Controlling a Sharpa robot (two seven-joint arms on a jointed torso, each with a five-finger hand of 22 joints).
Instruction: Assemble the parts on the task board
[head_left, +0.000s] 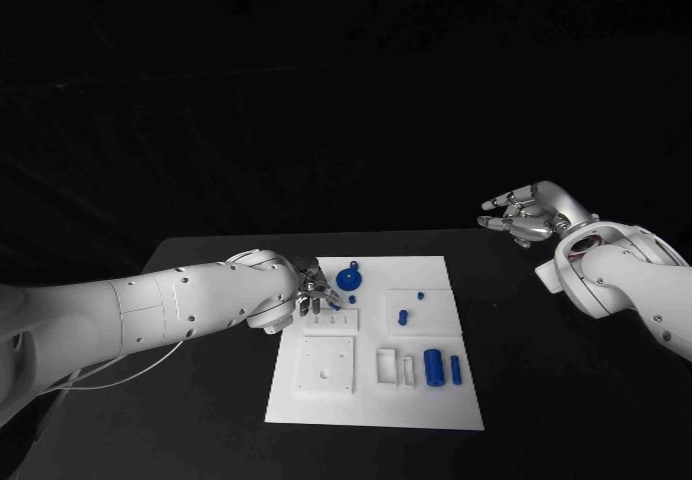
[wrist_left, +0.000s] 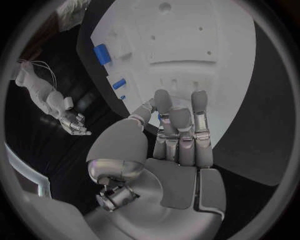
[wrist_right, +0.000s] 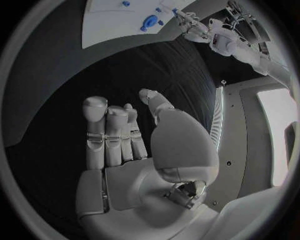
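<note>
Small blue plastic parts lie across the flat white rectangular task board (head_left: 433, 400) mid-table: a round disc-shaped piece with a stub (head_left: 349, 279) near the far edge, two upright-lying cylinders (head_left: 434, 367) toward the near right corner, smaller pegs (head_left: 404, 318) between. Judged light, rigid and smooth, likely to roll or slip; best pinched across the cylinder's middle.

Left hand (head_left: 310, 297) hovers over the board's far left part, just beside the disc, fingers extended side by side, holding a small blue part. Right hand (head_left: 522, 215) is raised well apart beyond the black table (head_left: 216, 400), fingers loosely spread, empty.
</note>
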